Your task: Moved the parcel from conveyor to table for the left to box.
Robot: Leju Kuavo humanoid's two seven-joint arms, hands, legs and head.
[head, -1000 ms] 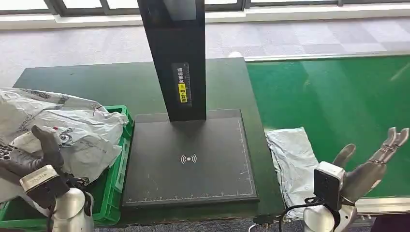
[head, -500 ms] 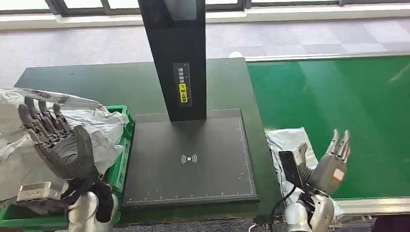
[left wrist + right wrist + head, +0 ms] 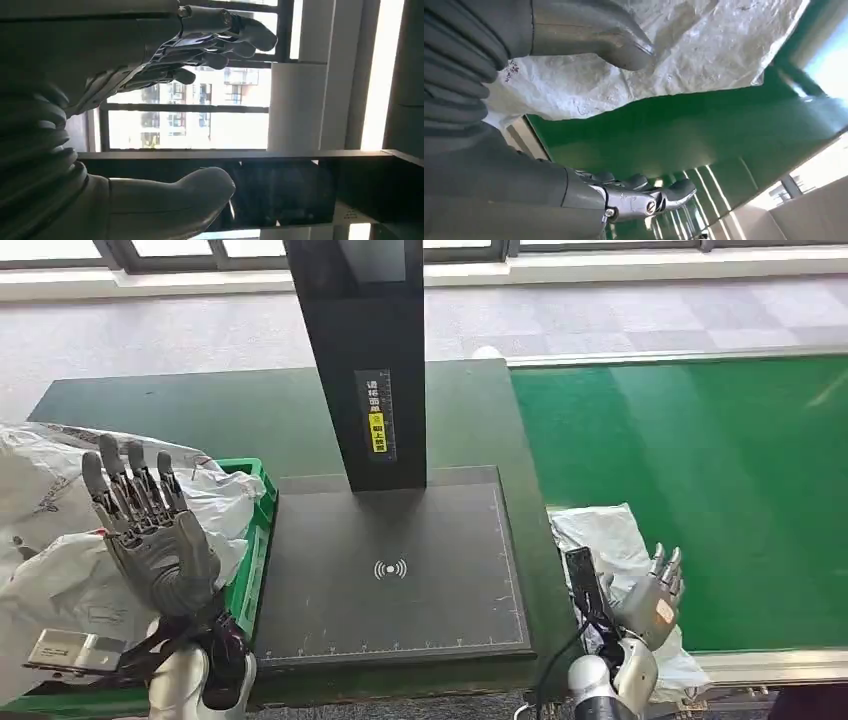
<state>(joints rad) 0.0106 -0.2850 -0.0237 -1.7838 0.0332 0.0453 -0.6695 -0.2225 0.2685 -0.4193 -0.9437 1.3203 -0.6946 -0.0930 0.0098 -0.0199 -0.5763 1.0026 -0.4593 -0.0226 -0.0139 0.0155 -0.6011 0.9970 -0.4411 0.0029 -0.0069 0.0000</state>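
Observation:
A white plastic parcel (image 3: pixel 610 560) (image 3: pixel 674 50) lies flat on the green conveyor (image 3: pixel 700 470) at its near left corner, beside the table. My right hand (image 3: pixel 652 595) (image 3: pixel 624 197) hovers over the parcel's near end, fingers straight and apart, holding nothing. My left hand (image 3: pixel 150 535) (image 3: pixel 200 45) is raised above the green box (image 3: pixel 255 540), fingers spread upward, palm empty. White parcels (image 3: pixel 70 530) are heaped in that box.
A black scale pad (image 3: pixel 390 580) with a tall black post (image 3: pixel 365 360) stands mid-table on the dark green table (image 3: pixel 200 410). Grey floor and windows lie beyond. The conveyor stretches away to the right.
My left hand moved right over the box and turned its fingers upward. My right hand swung left from over the belt and dropped toward the parcel's near end.

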